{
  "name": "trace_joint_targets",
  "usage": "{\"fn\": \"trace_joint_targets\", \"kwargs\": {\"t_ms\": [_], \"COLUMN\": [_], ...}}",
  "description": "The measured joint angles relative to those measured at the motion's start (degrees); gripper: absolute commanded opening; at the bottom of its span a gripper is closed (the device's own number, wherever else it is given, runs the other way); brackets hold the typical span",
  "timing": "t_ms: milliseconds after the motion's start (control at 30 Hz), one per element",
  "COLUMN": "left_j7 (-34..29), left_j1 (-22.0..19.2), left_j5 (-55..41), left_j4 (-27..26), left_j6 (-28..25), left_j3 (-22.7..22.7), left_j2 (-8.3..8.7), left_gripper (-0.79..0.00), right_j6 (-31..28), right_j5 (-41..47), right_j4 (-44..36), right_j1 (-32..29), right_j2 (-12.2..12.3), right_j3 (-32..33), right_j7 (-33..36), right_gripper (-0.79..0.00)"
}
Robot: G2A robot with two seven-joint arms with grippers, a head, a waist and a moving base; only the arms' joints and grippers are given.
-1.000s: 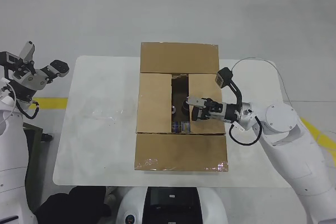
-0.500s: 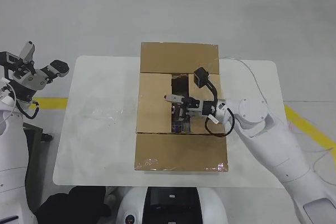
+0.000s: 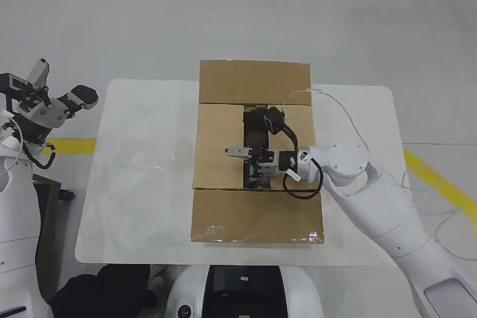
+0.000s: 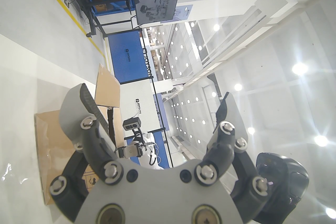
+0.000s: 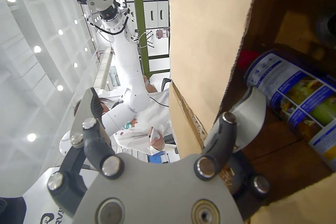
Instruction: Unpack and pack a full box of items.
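The box [image 3: 254, 203] is brown corrugated cardboard and stands at the middle of the white tabletop [image 3: 143, 215], nearer its far edge. The far flap [image 3: 254, 81] and the near flap [image 3: 257, 216] are folded outward and lie flat. The left flap [image 3: 219, 147] and the right flap [image 3: 300, 119] are folded over the opening, with a dark gap between them.

The right tool [image 5: 170, 99] is at this gap. It is spread, astride the edge of the left flap: one finger is above the cardboard and the other is inside the box. It pinches nothing. Just beside the inner finger, a can [image 5: 291, 93] lies on its side (blue and white label with small pictures).

Most of the box interior is covered by the two inner flaps. A red object next to the can and a dark round object deeper in cannot be identified. In the top view the contents in the gap are too dark to tell apart.

Count: one box, four flaps, one can that is clearly visible, two tools.

The left tool [image 3: 61, 83] is well apart from the box, beyond the tabletop's far left corner. It is spread and empty.
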Motion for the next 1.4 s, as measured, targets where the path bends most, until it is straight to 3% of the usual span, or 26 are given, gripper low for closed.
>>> {"fn": "trace_joint_targets", "kwargs": {"t_ms": [800,1400], "left_j7": [0.0,0.0], "left_j1": [0.0,0.0], "left_j5": [0.0,0.0], "left_j4": [0.0,0.0], "left_j6": [0.0,0.0], "left_j3": [0.0,0.0], "left_j2": [0.0,0.0], "left_gripper": [0.0,0.0], "right_j6": [-8.78,-11.61], "right_j5": [4.78,3.15], "right_j4": [-2.09,-3.62], "right_j1": [-1.16,5.3], "right_j2": [-1.53,-4.83], "right_j3": [2.75,-1.86], "right_j7": [1.87,0.43], "right_gripper": [0.0,0.0]}}
